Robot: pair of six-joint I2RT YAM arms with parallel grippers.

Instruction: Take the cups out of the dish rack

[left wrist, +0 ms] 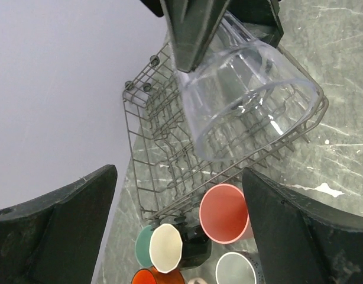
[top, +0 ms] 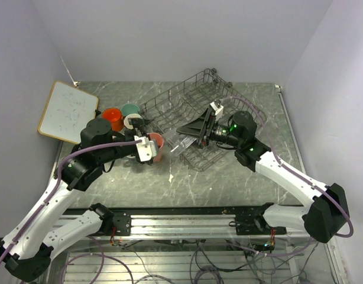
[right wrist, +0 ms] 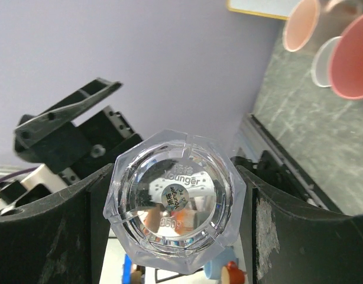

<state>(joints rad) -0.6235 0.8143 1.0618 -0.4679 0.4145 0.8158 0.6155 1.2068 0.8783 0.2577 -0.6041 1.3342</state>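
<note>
The grey wire dish rack [top: 196, 103] stands at the middle back. My right gripper [top: 192, 133] is shut on the clear glass [top: 180, 144], held on its side over the rack's near-left corner. In the right wrist view the glass base [right wrist: 175, 201] sits between both fingers. In the left wrist view the glass [left wrist: 246, 100] hangs above the rack [left wrist: 164, 148]. My left gripper [top: 153, 149] is open and empty, just left of the glass. Beside the rack stand the tall pink tumbler [left wrist: 224, 213], black mug [left wrist: 196, 245], mint mug [left wrist: 142, 245], orange mug [left wrist: 151, 277] and grey-blue cup [left wrist: 236, 269].
A wood-framed whiteboard [top: 68, 111] lies at the far left. The orange mug [top: 112, 117], mint mug [top: 131, 110] and pink tumbler [top: 156, 141] cluster between it and the rack. A pale pink mug [right wrist: 302, 23] shows in the right wrist view. Walls close in behind and on both sides.
</note>
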